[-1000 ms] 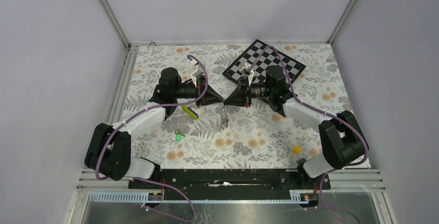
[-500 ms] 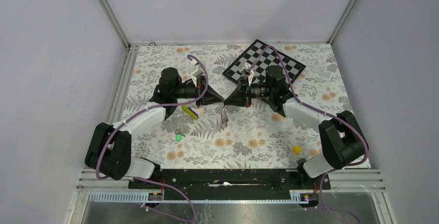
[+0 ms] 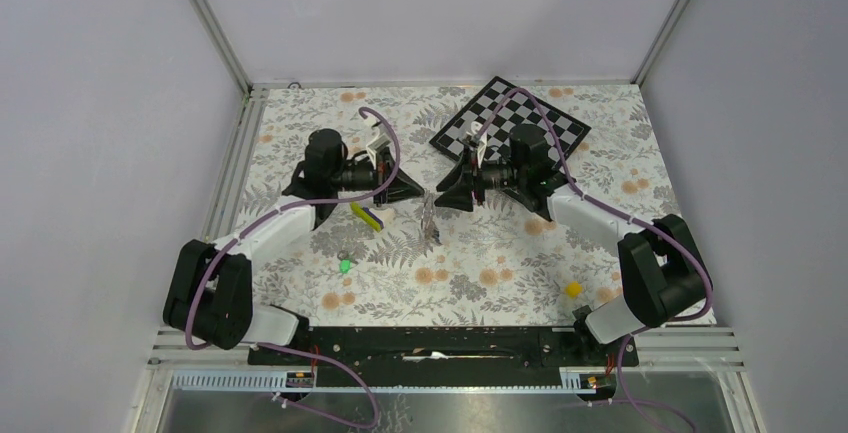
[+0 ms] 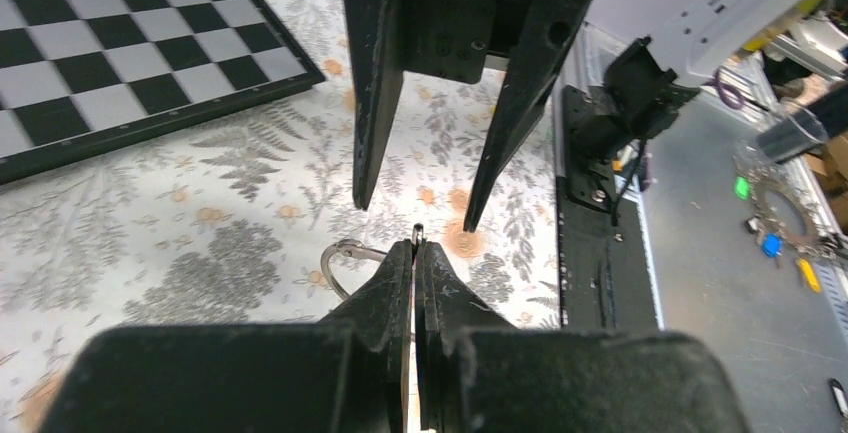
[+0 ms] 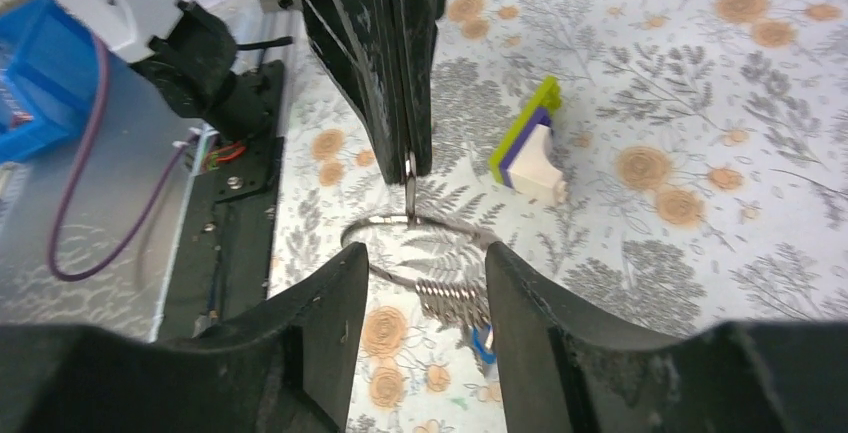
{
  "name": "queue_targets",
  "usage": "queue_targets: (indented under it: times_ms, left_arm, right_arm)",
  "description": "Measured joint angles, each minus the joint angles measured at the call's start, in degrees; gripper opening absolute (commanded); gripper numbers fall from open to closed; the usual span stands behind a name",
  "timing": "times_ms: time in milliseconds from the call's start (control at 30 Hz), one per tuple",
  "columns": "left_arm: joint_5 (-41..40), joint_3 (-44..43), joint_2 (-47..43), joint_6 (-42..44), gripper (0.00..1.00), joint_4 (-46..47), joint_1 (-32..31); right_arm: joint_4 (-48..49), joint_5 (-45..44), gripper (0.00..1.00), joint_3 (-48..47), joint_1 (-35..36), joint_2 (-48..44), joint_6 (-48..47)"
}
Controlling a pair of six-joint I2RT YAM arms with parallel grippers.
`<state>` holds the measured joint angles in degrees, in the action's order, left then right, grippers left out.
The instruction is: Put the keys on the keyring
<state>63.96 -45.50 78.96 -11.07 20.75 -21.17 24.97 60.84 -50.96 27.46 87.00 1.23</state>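
Now the left gripper (image 5: 408, 168) is pinching the keyring (image 5: 385, 220); the right gripper (image 5: 425, 253), at 3 o'clock, is standing parted, apparently empty.

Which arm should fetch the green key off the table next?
Probably right: the right gripper is open and empty, while the left gripper is shut on the keyring, though the green key lies nearer the left.

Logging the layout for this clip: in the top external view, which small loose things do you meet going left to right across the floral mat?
green key → yellow-white-purple wedge block → keyring → yellow cube. The checkerboard is left out, since it spans several of these.
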Motion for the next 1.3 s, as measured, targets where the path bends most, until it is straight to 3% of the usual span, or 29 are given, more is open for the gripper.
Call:
queue_targets:
  times_ms: [333, 567, 900, 1300]
  left_arm:
    - [-5.2, -7.7, -0.8, 5.8, 0.00, -10.7, 7.0]
    - [-9.4, -12.4, 1.5, 3.7, 0.00, -10.7, 11.0]
    - [-12.9, -18.6, 7.5, 3.8, 0.00, -14.7, 12.3]
    - [-13.7, -24.3, 10.9, 7.2, 0.00, -21.2, 13.4]
  right_arm:
    - [-13.1, -6.8, 0.58, -5.3, 0.7, -0.9, -9.9]
    - [-18.5, -14.6, 0.56, -7.1, 11.9, 0.7, -15.8]
    - [-26.1, -26.9, 0.54, -21.4, 25.2, 19.0, -17.3]
    - [-37.8, -32.3, 0.53, -48.1, 30.8, 42.9, -14.6]
